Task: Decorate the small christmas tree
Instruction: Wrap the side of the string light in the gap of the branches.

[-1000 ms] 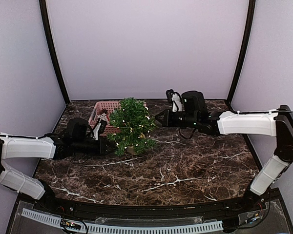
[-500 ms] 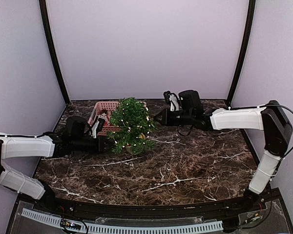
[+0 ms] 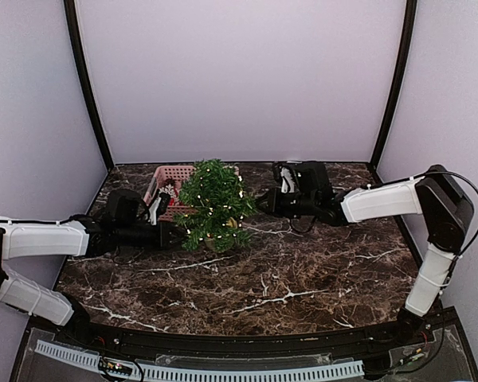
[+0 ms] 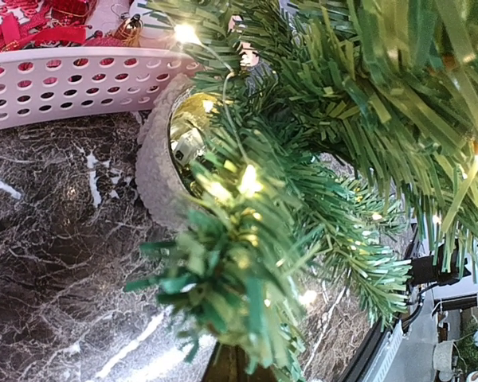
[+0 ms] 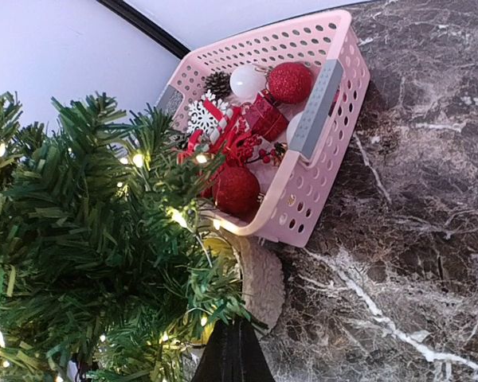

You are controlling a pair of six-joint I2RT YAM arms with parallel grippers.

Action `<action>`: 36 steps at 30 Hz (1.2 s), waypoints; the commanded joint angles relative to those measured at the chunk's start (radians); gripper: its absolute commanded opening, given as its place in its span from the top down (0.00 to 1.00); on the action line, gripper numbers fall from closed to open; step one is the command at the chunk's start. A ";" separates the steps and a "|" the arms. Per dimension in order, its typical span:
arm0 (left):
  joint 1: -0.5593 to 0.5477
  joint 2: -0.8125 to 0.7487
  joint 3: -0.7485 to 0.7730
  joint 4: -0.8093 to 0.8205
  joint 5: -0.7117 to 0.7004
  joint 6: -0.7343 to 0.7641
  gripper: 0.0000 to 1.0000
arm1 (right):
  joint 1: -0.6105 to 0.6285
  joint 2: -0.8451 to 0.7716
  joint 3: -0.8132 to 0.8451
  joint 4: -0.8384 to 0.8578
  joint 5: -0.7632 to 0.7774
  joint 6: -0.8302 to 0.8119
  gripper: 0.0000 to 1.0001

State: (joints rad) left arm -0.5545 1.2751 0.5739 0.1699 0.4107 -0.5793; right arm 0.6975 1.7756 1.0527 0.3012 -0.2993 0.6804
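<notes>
Beside the small christmas tree (image 3: 213,205), left claw (image 3: 178,235) and right claw (image 3: 259,203) sit closed (seemingly empty).

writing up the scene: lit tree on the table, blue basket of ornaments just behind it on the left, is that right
Not quite: the basket is pink, not blue, as the right wrist view shows. The rest holds: the lit small christmas tree stands on the table with the basket of ornaments just behind it on the left.

A pink perforated basket (image 3: 175,169) sits at about ten o'clock on the dark marble table (image 3: 303,270). It holds red glitter balls (image 5: 291,82), a white ball (image 5: 248,80), a pinecone (image 5: 217,83) and a white snowflake (image 5: 205,115).
</notes>
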 commanded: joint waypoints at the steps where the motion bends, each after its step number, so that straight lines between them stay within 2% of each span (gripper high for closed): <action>1: 0.010 0.007 0.052 -0.009 0.021 0.021 1.00 | 0.010 0.019 -0.032 0.120 -0.025 0.061 1.00; 15: 0.014 0.053 0.075 0.057 0.057 0.003 1.00 | 0.044 0.103 -0.029 0.240 -0.052 0.119 1.00; 26: 0.015 0.072 0.082 0.077 0.036 0.006 0.99 | 0.056 0.102 -0.058 0.279 -0.056 0.145 1.00; 31: 0.015 0.043 0.075 0.065 0.010 0.009 0.83 | 0.056 0.046 -0.112 0.288 -0.015 0.145 0.84; 36: 0.021 -0.031 0.047 0.011 -0.029 0.016 0.60 | 0.054 -0.021 -0.182 0.285 0.020 0.145 0.67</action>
State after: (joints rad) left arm -0.5442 1.3251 0.6262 0.2066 0.4179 -0.5774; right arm 0.7444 1.8347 0.9169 0.5446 -0.3130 0.8249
